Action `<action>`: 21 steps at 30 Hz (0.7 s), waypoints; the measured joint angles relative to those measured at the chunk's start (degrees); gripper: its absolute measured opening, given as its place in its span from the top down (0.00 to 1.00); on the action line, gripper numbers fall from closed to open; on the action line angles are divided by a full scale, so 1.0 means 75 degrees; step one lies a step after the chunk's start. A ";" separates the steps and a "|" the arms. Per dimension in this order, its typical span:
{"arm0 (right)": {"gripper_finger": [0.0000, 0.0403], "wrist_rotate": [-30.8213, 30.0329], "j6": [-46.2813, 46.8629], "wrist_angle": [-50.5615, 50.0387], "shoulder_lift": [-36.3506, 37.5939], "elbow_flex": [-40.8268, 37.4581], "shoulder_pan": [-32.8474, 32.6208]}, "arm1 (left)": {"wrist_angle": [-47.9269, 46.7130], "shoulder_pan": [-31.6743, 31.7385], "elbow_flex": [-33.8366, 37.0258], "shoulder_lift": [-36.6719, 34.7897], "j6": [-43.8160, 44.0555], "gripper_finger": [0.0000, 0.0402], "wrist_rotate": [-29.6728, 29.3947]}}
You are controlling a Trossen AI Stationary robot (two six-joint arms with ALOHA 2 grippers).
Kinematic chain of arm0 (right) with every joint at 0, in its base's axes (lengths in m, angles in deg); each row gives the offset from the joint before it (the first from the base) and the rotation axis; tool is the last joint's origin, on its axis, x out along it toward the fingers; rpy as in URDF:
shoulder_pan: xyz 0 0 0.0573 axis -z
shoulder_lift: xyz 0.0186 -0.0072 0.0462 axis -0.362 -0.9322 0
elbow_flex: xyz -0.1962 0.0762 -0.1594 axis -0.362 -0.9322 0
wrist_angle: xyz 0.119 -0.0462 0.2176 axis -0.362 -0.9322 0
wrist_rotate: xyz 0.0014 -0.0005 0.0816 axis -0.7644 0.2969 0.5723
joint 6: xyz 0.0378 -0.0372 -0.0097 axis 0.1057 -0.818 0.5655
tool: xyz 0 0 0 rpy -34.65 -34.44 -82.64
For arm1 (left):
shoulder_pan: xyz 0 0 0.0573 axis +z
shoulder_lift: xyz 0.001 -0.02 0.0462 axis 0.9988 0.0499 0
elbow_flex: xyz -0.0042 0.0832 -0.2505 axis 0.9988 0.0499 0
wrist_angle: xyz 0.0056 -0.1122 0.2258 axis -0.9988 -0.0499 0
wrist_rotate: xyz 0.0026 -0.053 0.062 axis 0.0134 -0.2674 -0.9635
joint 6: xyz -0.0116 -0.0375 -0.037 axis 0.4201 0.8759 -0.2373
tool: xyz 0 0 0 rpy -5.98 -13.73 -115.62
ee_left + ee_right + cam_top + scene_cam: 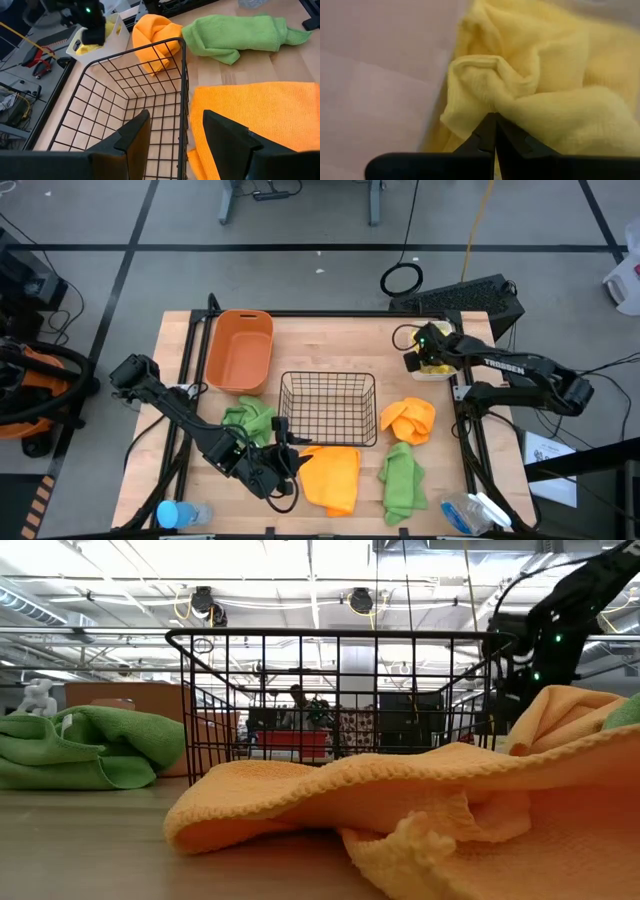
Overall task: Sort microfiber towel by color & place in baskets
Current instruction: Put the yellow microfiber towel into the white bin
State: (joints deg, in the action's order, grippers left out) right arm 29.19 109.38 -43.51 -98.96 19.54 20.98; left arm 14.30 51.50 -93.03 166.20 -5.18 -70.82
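The black wire basket [328, 408] stands mid-table, with the orange tub [240, 350] to its far left. The white bin [447, 372] is at the far right, and a yellow towel [540, 75] lies inside it. My right gripper [420, 358] reaches down into that bin and is shut on the yellow towel. My left gripper [172, 135] is open at the basket's near left corner, with both fingers well above the rim, touching nothing. A flat orange towel [333, 475] lies just beside it. My right gripper pinches a bunched fold of the yellow towel [492, 107] between its two fingertips, coming from above and pointing down into the white bin [385, 75]. The towel's creases run in toward the fingertips. The rest of it lies in the bin.
A green towel [250, 420] lies left of the basket. A crumpled orange towel [408, 420] and a second green towel [402, 480] lie to its right. A blue bottle [180, 513] and a plastic packet [470, 513] sit at the near edge. Black frame rails run along both table sides.
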 joint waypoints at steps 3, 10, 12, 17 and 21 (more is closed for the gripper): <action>1.00 -0.0059 0.0081 0.0170 -0.0333 -0.0110 0.0008 | 0.0019 0.0000 0.0000 0.0000 0.0007 0.53 -0.0003; 1.00 -0.0052 0.0111 0.0418 -0.0878 -0.0157 0.0007 | 0.0017 0.0000 0.0000 0.0000 0.0012 0.53 -0.0003; 1.00 0.0036 0.0078 0.0331 -0.0827 -0.0082 0.0010 | 0.0019 0.0000 0.0000 0.0000 0.0014 0.53 -0.0003; 1.00 0.0104 0.0060 -0.0052 -0.0282 0.0324 0.0013 | 0.0019 0.0000 0.0000 0.0000 0.0015 0.53 -0.0003; 1.00 0.0058 0.0284 -0.0405 0.0354 0.0685 -0.0013 | 0.0017 0.0000 0.0000 0.0000 0.0017 0.53 -0.0003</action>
State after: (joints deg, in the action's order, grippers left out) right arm 29.63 111.51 -46.54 -96.30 24.68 20.88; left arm 14.43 51.50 -93.03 166.20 -5.04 -70.84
